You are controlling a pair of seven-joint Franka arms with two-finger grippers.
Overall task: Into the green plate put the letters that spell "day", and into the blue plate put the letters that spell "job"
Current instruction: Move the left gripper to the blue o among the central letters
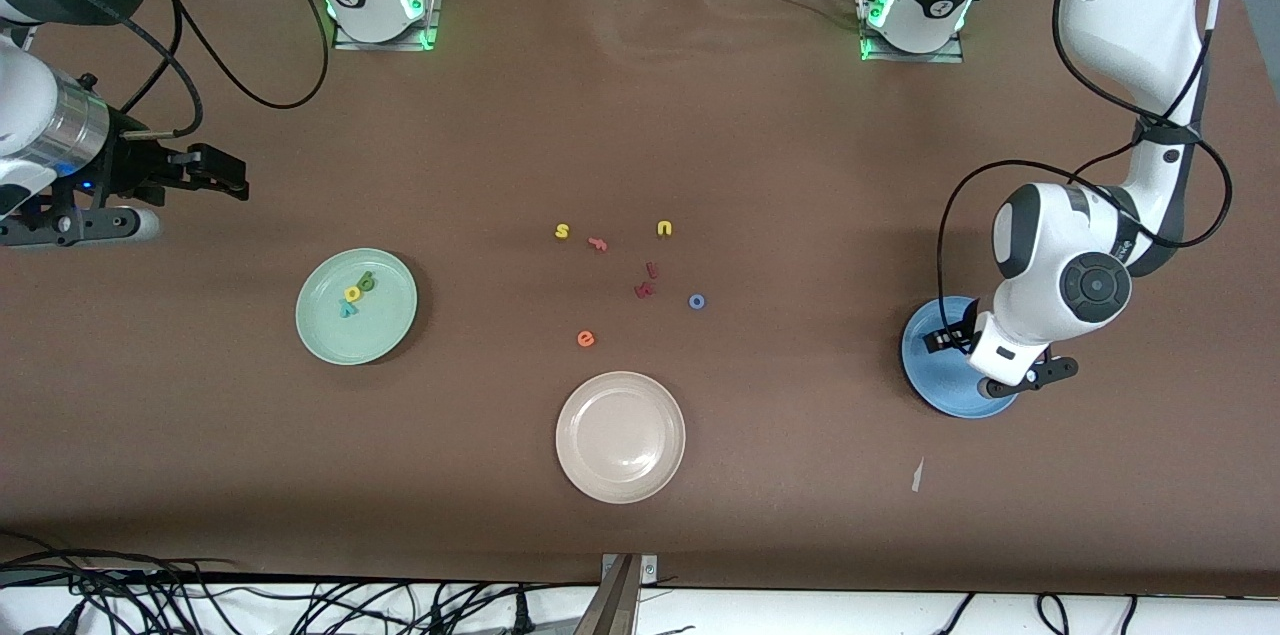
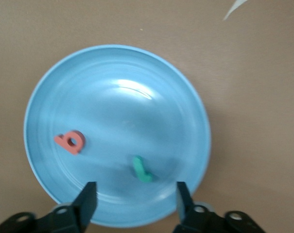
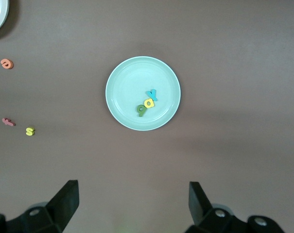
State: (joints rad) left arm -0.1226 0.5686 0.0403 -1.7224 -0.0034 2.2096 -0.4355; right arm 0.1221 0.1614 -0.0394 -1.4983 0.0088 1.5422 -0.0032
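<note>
The green plate (image 1: 330,335) lies toward the right arm's end and holds the green d (image 1: 367,282), yellow a (image 1: 352,294) and teal y (image 1: 346,309). In the right wrist view the plate (image 3: 132,77) sits well below my right gripper (image 3: 133,194), which hangs open and empty. My left gripper (image 2: 135,194) is open over the blue plate (image 2: 117,97), whose rim (image 1: 925,390) shows under the hand. The salmon b (image 2: 70,141) and teal j (image 2: 142,169) lie in that plate, free of the fingers. The blue o (image 1: 697,301) rests on the table.
A beige plate (image 1: 620,437) sits near the front camera. In the middle of the table lie a yellow s (image 1: 562,231), a yellow u (image 1: 664,228), a pink letter (image 1: 598,243), two dark red letters (image 1: 645,289) and an orange e (image 1: 586,339). A white scrap (image 1: 917,475) lies by the blue plate.
</note>
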